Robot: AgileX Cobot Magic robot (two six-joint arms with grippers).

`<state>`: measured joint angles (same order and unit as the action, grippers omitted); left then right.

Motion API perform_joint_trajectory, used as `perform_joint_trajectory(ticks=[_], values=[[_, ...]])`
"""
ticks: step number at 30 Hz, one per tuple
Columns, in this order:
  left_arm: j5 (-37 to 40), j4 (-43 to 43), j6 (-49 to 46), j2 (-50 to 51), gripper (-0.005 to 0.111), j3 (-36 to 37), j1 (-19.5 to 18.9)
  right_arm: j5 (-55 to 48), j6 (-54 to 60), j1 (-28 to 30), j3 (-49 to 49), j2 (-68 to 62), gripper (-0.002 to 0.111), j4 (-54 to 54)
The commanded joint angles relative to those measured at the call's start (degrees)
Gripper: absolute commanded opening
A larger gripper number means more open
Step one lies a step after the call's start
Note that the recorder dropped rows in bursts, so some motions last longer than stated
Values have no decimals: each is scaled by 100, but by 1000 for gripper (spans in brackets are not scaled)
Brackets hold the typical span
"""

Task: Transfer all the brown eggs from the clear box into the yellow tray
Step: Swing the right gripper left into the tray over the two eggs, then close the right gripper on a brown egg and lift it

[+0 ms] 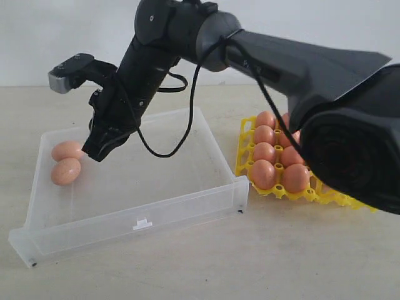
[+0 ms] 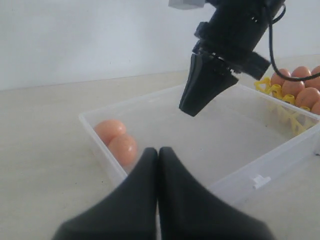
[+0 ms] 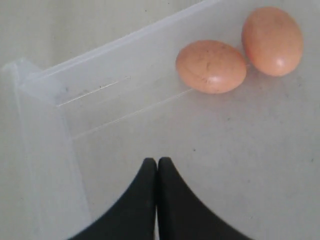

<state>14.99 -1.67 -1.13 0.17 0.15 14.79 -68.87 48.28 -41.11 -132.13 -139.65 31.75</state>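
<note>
**Right tool poised beside the last two eggs in the clear box**

The right tool (image 1: 99,149), clenched and empty, hangs tip-down above the clear box (image 1: 187,211). Two brown eggs (image 1: 65,171) lie just ahead of its tip, side by side and touching or nearly so. They sit close against the box wall on the far side of them from the tool. The yellow tray (image 1: 244,136) stands on the table (image 1: 281,256) well behind the tool, beyond the opposite wall, and every cup in view is filled.

The step in hand appears to be the approach to the nearer egg. To do it well, the jaws should part before the descent, straddle one egg only, and close gently. A finger set between the eggs risks nudging the neighbour.

Room is tight ahead, where the wall leaves little space for a finger. Behind and beside the tool the box floor lies bare, giving a free path for the lift. The left tool (image 2: 158,150), also clenched on nothing, hangs outside the box.
</note>
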Motion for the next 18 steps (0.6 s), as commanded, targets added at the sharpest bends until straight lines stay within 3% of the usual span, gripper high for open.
perform_joint_trajectory(ticks=[1,5,8,9,12,18], values=[[-38,-46,-3,-17,-4,-15,1,464,2502,30,-249,-267,0,77],[-38,-46,-3,-17,-4,-15,1,878,4009,-37,-249,-459,8,54],[-38,-46,-3,-17,-4,-15,1,1425,4276,-88,-249,-623,28,76],[-38,-46,-3,-17,-4,-15,1,1844,4505,-128,-249,-773,42,103],[-38,-46,-3,-17,-4,-15,1,2423,4638,-219,-249,-968,56,144],[-38,-46,-3,-17,-4,-15,1,2791,5161,-399,-249,-1232,58,669]])
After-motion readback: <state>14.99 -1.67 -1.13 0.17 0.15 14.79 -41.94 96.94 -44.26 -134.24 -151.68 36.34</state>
